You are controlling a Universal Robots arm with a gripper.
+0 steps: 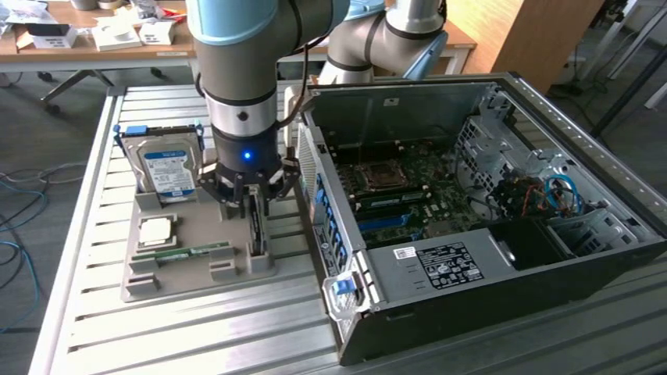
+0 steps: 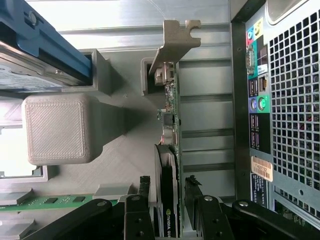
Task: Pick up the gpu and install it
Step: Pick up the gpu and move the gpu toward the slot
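Fingers [image 2: 144,200] astride the gpu [image 1: 255,230], nothing clamped yet.
Close off-centre and you could tilt the card and jam it in its grey holder [image 1: 177,281] on the tabletop [image 1: 94,328], at nine o'clock from the open case [image 1: 407,101] in the exterior view. Your gripper [image 1: 253,195] stands part open, one finger either side of the board; they seem clear of it, though I can't be sure.

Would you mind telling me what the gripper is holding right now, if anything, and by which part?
Nothing is held: the gripper stands open astride one long edge of the dark, flat circuit card with a grey metal bracket.
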